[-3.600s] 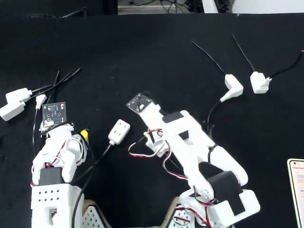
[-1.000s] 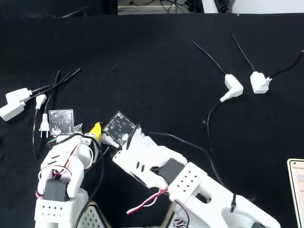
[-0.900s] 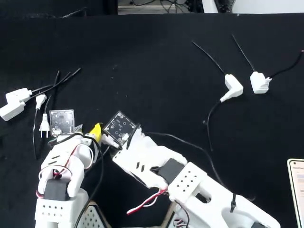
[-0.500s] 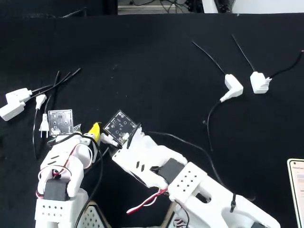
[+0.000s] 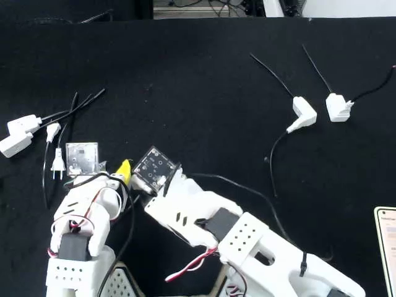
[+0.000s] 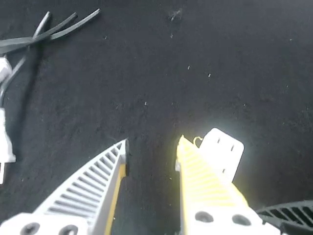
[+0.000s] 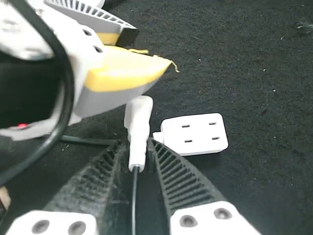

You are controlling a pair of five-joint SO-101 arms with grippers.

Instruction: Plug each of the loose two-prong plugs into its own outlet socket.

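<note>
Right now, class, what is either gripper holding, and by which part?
Right gripper pinches a white cord-end piece by its narrow end; left gripper holds nothing.

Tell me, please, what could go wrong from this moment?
1. The left end effector sits very close to the white connector pinched by the right end effector; the two may collide.
2. The outlet socket lies loose beside them, held by nothing, so a push could slide it away.
3. A black cord loops over the left arm and might snag.
</note>
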